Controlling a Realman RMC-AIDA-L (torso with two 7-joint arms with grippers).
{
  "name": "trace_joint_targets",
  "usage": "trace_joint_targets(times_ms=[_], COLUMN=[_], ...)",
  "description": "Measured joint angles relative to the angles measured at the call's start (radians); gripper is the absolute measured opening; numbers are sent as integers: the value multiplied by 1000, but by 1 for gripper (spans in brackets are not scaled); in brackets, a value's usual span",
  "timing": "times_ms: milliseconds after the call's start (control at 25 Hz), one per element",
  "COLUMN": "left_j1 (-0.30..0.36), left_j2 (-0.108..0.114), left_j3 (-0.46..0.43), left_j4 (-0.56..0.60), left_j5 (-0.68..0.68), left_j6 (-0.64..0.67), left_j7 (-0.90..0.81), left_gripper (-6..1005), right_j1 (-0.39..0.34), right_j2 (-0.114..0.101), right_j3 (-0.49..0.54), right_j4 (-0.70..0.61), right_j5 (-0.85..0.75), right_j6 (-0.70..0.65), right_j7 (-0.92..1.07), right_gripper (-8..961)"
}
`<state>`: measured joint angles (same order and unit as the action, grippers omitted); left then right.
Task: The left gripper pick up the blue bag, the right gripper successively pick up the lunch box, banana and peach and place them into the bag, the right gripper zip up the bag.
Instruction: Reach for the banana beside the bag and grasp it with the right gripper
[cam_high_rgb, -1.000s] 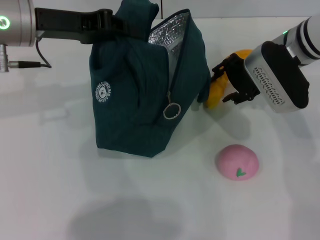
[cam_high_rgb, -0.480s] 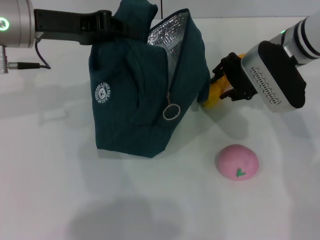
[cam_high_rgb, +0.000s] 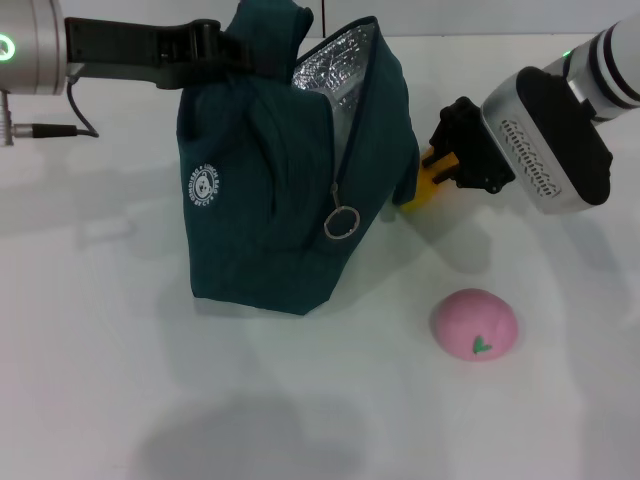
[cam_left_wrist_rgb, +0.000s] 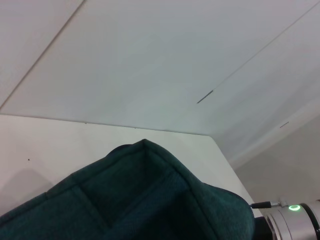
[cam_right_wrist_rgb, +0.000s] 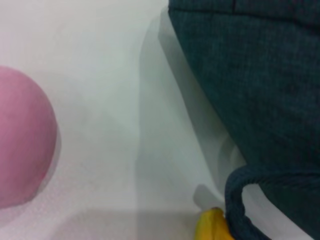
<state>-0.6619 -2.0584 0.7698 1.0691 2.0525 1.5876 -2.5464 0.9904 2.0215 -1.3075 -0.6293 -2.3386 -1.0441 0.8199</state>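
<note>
On a white table (cam_high_rgb: 120, 330), the blue bag (cam_high_rgb: 280, 190) stands upright with its zip open and silver lining (cam_high_rgb: 340, 70) showing, its top gripped by the left hand (cam_high_rgb: 215, 50), which reaches in level from the left and is closed on the fabric near a handle. Just beside the bag's right flank lies the banana (cam_high_rgb: 425, 188), only a yellow sliver of it visible; the right hand (cam_high_rgb: 450, 160) is down over it, its black fingers set around the fruit, though whether they have closed on it cannot be told from any view. The right wrist view shows the banana's tip touching or nearly touching a loop handle (cam_right_wrist_rgb: 240, 200) of the bag. The peach (cam_high_rgb: 474, 323) sits alone in front, well apart from both, leaf mark (cam_high_rgb: 482, 346) facing forward. No lunch box is visible outside the bag; it is likely already inside, which would make the banana the item now being picked up and the peach and the zip yet to come.

The risk lies in that crowding: a lift could snag the hanging handle, tug the bag against the left hand's hold and tip or shut the opening. A shallow grip near the banana's end could also let it swing or slip on the way up.
</note>
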Motion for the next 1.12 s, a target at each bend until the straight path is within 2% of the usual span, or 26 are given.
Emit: trace_joint_targets(times_ms=[200, 400, 560, 760, 1120], left_j1=[-1, 0, 0, -1, 1], left_j2=[0, 0, 0, 4, 9], left_j3=[0, 0, 0, -3, -7], left_j4=[0, 0, 0, 0, 6], left_j5=[0, -1, -5, -7, -9], left_j6=[0, 0, 0, 0, 0], left_j7=[1, 2, 0, -5, -10], left_gripper=[35, 35, 35, 35, 35], right_j1=[0, -1, -7, -9, 24], right_j2=[-1, -4, -6, -9, -13], right_j3=[0, 7, 7, 18, 165], right_j4=[-4, -37, -63, -113, -167], right_j5=[-4, -5, -23, -102, -328], right_j6=[-4, -6, 52, 91, 98], right_j7=[7, 53, 151, 388, 968], right_gripper=[110, 19, 19, 18, 18])
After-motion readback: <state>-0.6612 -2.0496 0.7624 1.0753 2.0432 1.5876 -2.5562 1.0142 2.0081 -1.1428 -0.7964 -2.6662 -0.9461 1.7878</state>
